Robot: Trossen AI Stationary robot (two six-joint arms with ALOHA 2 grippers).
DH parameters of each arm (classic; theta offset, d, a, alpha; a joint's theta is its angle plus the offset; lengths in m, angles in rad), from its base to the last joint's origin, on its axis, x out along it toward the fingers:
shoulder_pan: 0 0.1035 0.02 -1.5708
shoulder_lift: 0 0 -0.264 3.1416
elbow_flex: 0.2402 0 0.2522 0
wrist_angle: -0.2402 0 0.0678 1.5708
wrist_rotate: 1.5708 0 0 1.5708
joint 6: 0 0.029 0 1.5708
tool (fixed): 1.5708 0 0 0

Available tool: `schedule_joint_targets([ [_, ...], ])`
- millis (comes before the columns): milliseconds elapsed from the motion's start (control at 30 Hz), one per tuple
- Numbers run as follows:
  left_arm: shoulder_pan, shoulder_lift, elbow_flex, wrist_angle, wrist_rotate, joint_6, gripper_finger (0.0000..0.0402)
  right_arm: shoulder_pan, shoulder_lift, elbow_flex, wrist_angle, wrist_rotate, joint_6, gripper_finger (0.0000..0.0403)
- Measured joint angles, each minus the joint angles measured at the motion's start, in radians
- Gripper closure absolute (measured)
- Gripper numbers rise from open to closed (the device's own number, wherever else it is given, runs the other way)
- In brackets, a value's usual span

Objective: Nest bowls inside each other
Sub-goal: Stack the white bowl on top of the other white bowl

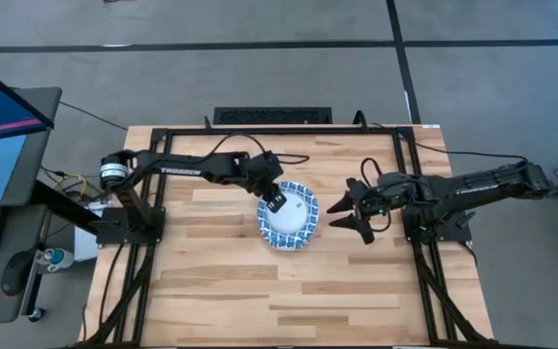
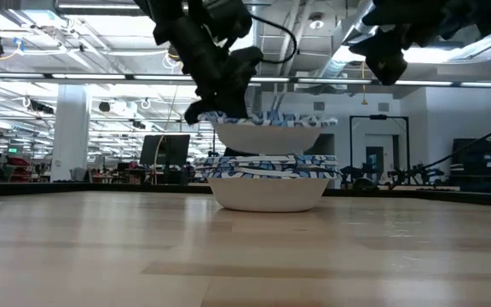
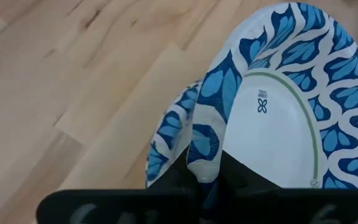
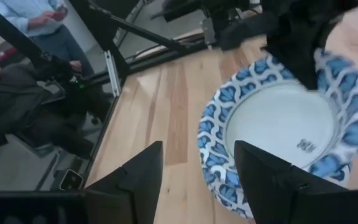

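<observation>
Item: top bowl [image 2: 267,132], rim pinched in my left gripper [image 1: 277,202], directly above stack [image 2: 268,181], frame centre; right gripper [image 1: 349,215] open, empty.

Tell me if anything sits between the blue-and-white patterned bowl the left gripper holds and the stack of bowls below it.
Nothing visible does. The left gripper pinches the rim of the blue-and-white patterned bowl, directly over the stack of bowls.

The left gripper [image 1: 275,201] grips the rim of the top bowl [image 2: 268,132], directly above the stack of bowls [image 2: 268,181] on the table [image 1: 356,291]. The right gripper [image 1: 347,216] sits just beside the stack, opposite the left gripper.
</observation>
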Motion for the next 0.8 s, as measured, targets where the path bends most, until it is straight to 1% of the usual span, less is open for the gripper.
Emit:
schedule_joint_targets([
  [200,0.020,0.053,0.000,0.000,0.031,0.025,0.0401,0.000,-0.004,0.002,0.001,0.000,0.000,0.0182],
  [267,0.026,0.062,-0.002,0.033,0.090,0.031,0.0401,0.000,-0.004,0.002,0.000,0.000,0.002,0.0182],
  [367,0.026,0.079,0.002,0.110,0.148,0.047,0.0394,0.000,-0.004,0.002,0.001,-0.001,0.017,0.0182],
  [467,0.028,0.090,0.000,0.110,0.159,0.073,0.0376,0.000,-0.004,0.002,0.004,0.000,0.021,0.0182],
  [633,0.038,0.090,-0.001,0.051,0.114,0.107,0.0335,0.001,-0.004,0.002,0.011,-0.001,0.045,0.0182],
  [800,0.050,0.090,-0.001,0.049,0.119,0.116,0.0299,0.001,-0.004,0.002,0.025,-0.001,0.054,0.0182],
])
